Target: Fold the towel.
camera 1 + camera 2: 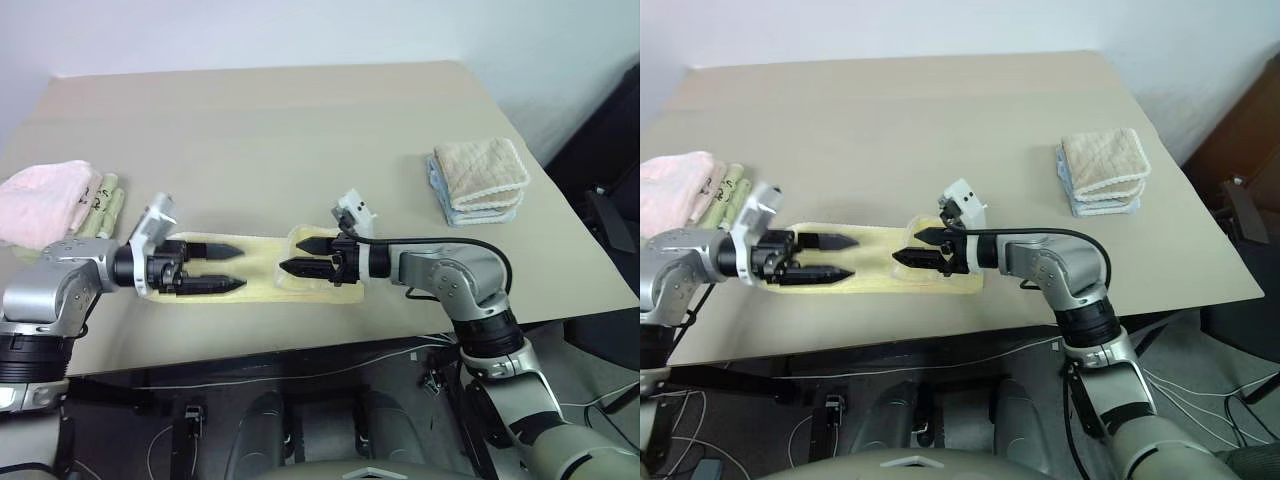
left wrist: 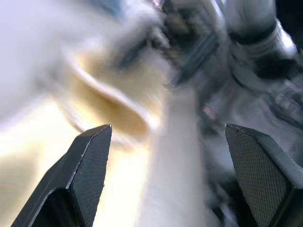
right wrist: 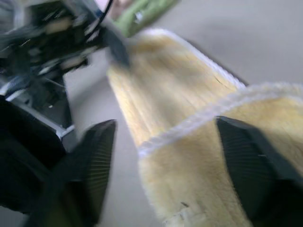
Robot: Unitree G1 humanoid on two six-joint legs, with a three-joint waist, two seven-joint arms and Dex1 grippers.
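Note:
The pale yellow towel [image 1: 265, 252] lies flat as a long strip near the table's front edge. Its right end is doubled back over itself, and the whitish hem [image 3: 199, 118] of that raised layer crosses the right wrist view. My right gripper [image 1: 290, 255] points left at this folded end, its black fingers apart with the doubled towel [image 3: 189, 175] below them. Over the towel's left end my left gripper [image 1: 242, 267] points right, open and holding nothing. The two grippers face each other a short way apart.
A pink folded towel [image 1: 40, 200] and green rolled cloths [image 1: 108, 205] lie at the table's left edge. A beige folded towel stack [image 1: 480, 178] sits at the right. The table's front edge [image 1: 300, 345] runs just below the towel.

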